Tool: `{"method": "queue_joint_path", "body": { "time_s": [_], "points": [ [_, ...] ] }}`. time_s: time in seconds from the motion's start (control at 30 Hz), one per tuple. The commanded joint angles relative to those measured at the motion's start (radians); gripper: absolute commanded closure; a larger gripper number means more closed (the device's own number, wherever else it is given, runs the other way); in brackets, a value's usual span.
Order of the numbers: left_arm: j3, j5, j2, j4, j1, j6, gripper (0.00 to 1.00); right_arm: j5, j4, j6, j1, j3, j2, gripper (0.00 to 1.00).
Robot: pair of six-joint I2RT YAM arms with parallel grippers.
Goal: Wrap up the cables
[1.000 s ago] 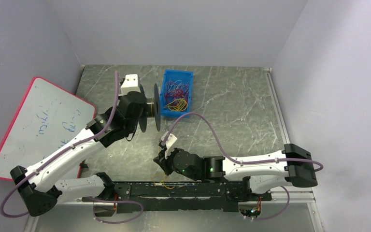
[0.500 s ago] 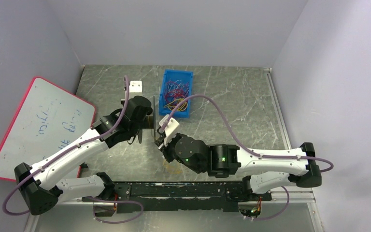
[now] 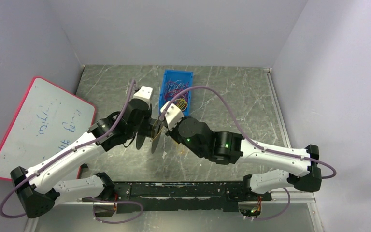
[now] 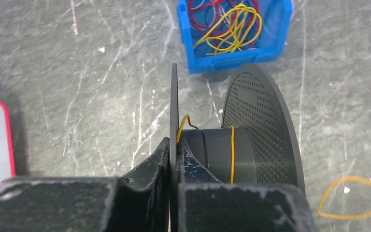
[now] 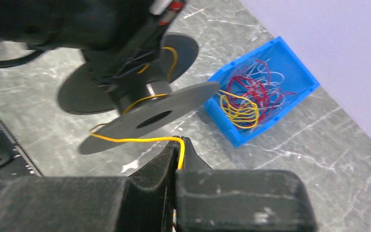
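Right wrist view, right jaws pinching yellow cable (image 5: 140, 139) stretched leftward to spool (image 5: 142, 92), left jaws clamping its flange

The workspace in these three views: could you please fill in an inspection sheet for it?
Surface: grey marbled table, no spills seen.
Job's things: black spool with a yellow cable round its hub; blue bin holding red and yellow bin cables.
Loose end: yellow loop of the held cable hanging from the right gripper beside the spool.
Grippers: left gripper, jaws shut on one spool flange; right gripper, jaws shut on the yellow cable.
Cables: lilac hoses run along both arms.
Surroundings: red-edged whiteboard at the left; plain walls; black rail at the near edge.
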Motion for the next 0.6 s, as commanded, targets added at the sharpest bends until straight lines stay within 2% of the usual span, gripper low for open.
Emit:
{"method": "queue_joint_path", "body": {
  "time_s": [0.0,0.23,0.57],
  "points": [
    [0.002,0.097,-0.047,0.029,-0.018,0.071,0.93,-0.045,0.015,-0.107,-0.083,0.031,-0.017,1.0],
    [-0.02,0.225,-0.094,0.016,-0.033,0.123,0.93,-0.112,0.092,-0.148,-0.206,0.033,0.0,1.0],
    [-0.062,0.389,-0.187,0.004,-0.042,0.179,0.93,-0.242,0.135,-0.122,-0.337,0.053,0.059,1.0]
  ]
}}
